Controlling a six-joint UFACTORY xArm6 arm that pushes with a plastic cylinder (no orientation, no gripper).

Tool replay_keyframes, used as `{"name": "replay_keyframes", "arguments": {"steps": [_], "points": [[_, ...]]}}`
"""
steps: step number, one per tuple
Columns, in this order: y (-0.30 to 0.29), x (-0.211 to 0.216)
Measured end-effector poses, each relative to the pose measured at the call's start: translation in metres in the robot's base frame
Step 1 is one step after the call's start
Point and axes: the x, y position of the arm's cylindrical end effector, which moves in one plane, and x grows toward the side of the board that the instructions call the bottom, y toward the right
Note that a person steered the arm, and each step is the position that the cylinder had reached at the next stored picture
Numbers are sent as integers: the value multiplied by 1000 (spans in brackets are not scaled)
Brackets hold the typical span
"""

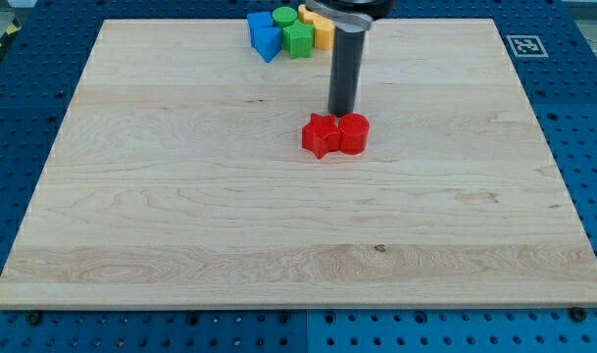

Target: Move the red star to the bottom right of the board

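Observation:
The red star (321,135) lies near the middle of the wooden board (180,216), a little toward the view's top. A red cylinder (354,132) touches its right side. My tip (342,113) stands just above the two red blocks, at the seam between them, close to or touching their top edges. The dark rod rises from there to the view's top edge.
A cluster of blocks sits at the top edge of the board: a blue block (262,34), a green cylinder (284,17), a green block (298,39) and a yellow block (322,31) partly behind the rod. A marker tag (525,45) lies off the board's top right corner.

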Motion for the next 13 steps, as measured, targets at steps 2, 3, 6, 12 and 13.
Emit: {"name": "replay_keyframes", "arguments": {"steps": [2, 3, 6, 12, 13], "points": [[-35, 16], [-34, 51], [20, 93], [60, 147], [60, 155]]}}
